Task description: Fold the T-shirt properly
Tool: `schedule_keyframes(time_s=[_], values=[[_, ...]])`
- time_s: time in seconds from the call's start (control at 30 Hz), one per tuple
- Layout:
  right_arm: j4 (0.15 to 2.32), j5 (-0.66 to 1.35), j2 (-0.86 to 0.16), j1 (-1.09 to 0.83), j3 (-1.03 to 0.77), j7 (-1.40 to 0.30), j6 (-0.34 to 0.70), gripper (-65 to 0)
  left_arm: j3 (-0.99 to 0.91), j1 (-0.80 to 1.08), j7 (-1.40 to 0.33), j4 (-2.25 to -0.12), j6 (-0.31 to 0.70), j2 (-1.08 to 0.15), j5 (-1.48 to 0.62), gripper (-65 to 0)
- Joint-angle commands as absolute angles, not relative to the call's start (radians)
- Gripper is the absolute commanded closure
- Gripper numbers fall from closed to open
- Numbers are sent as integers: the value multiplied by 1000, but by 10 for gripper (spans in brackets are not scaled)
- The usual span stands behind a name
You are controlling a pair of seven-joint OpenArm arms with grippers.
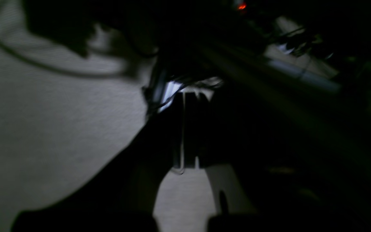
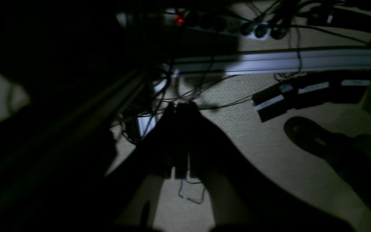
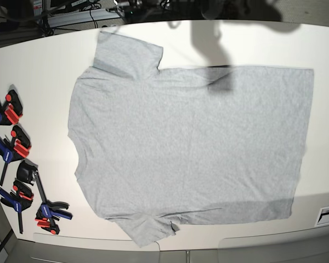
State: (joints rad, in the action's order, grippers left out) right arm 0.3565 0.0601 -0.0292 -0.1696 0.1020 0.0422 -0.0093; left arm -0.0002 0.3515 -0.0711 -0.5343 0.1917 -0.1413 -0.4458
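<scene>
Soft grey cotton T-shirt [image 3: 192,142]; broad, roughly rectangular; lightly creased.

Dark, dimly lit grey carpet [image 2: 243,129] lies below; bright light falls on the white desk [image 3: 252,44], with shadows across it.

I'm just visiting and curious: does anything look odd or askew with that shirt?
Slightly: the shirt lies mostly flat, but its bottom sleeve looks bunched and creased, unlike the smoother top sleeve.

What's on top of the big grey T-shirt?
Just a dark shadow lies over part of the T-shirt, near its edge. The T-shirt hides whatever is underneath it, so I can't tell what's there.
</scene>
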Motion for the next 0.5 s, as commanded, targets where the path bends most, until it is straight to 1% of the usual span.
schedule_keyframes(time_s=[0.0,0.13,0.23,0.37,0.47], values=[[377,63,-35,-189,101,59,-15,0,-1,384,-46,-558,198,-152,-448,0],[478,77,-65,-284,97,88,-15,0,-1,491,-33,-672,198,-188,-482,0],[594,161,-85,-378,97,91,-14,0,-15,590,-33,-788,198,-214,-572,0],[797,199,-117,-548,97,87,-14,0,-134,753,-36,-966,203,-216,-661,0],[979,224,-146,-693,97,85,-15,0,-242,873,-44,-1103,261,-218,-687,0]])
